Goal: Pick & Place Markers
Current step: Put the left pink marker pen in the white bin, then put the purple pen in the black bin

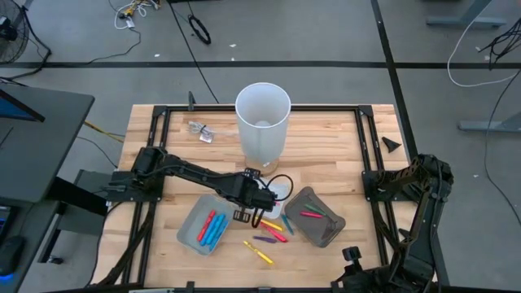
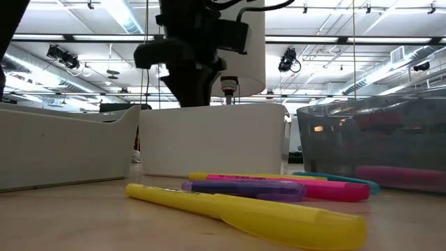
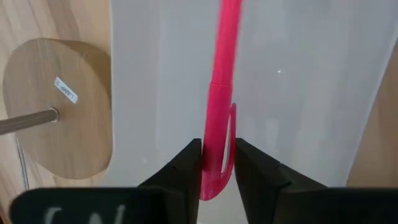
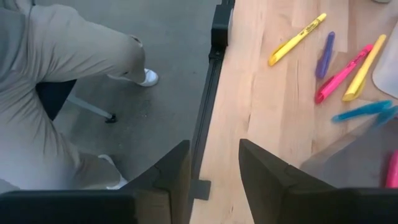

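My left gripper point(image 3: 217, 146) hangs over a white tray point(image 3: 298, 93) at the table's middle point(image 1: 281, 189), shut on a pink marker point(image 3: 221, 93). Loose markers lie on the wood nearer the front edge: yellow point(image 1: 260, 252), purple point(image 1: 264, 240), pink point(image 1: 274, 230) and blue point(image 1: 286, 223). A grey tray point(image 1: 189, 232) to the left holds red and blue markers. Another grey tray point(image 1: 326, 232) to the right holds pink and green ones. My right gripper point(image 4: 214, 149) stands open at the table's near right edge, with nothing between its fingers. My left gripper pinches the pink marker's clip end point(image 3: 214, 168) between its two fingers, one on each side. The fingers point steeply down, and the marker runs on past them toward the white tray. Whether its far end rests on the tray I cannot tell.
A lamp with a tall white shade point(image 1: 262, 122) stands behind the trays, with a round wooden base point(image 3: 59, 112) beside the white tray. A black frame rail point(image 4: 208, 124) runs along the near edge. A person's legs point(image 4: 68, 68) show just beyond that edge.
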You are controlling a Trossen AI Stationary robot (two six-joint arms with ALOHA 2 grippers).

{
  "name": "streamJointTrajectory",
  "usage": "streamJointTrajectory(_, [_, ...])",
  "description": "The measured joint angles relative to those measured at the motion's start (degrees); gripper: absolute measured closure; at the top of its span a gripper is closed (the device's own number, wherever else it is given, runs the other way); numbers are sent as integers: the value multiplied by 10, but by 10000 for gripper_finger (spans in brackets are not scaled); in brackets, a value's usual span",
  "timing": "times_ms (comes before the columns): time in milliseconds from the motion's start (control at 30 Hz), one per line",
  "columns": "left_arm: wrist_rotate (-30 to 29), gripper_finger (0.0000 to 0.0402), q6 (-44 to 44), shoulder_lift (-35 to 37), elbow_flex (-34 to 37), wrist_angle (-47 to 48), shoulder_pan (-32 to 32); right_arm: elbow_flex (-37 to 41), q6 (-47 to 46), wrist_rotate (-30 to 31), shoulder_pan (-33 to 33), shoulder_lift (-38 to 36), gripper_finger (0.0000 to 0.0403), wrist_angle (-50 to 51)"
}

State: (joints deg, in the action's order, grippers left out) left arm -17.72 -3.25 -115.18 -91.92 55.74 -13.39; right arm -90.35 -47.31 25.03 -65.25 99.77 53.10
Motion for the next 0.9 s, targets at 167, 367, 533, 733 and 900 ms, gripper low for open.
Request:
streamJointTrajectory(167, [0,259,-4,0,-26,8,1,0,4,0,0,0,266,0])
streamJointTrajectory(367, [0,213,12,0,-36,41,1,0,4,0,0,0,266,0])
streamJointTrajectory(533, [11,192,46,0,-55,83,0,0,4,0,0,0,266,0])
streamJointTrajectory(733, [38,192,78,0,-98,114,-1,0,20,0,0,0,266,0])
streamJointTrajectory(900, [73,197,112,0,-124,119,-1,0,52,0,2,0,266,0])
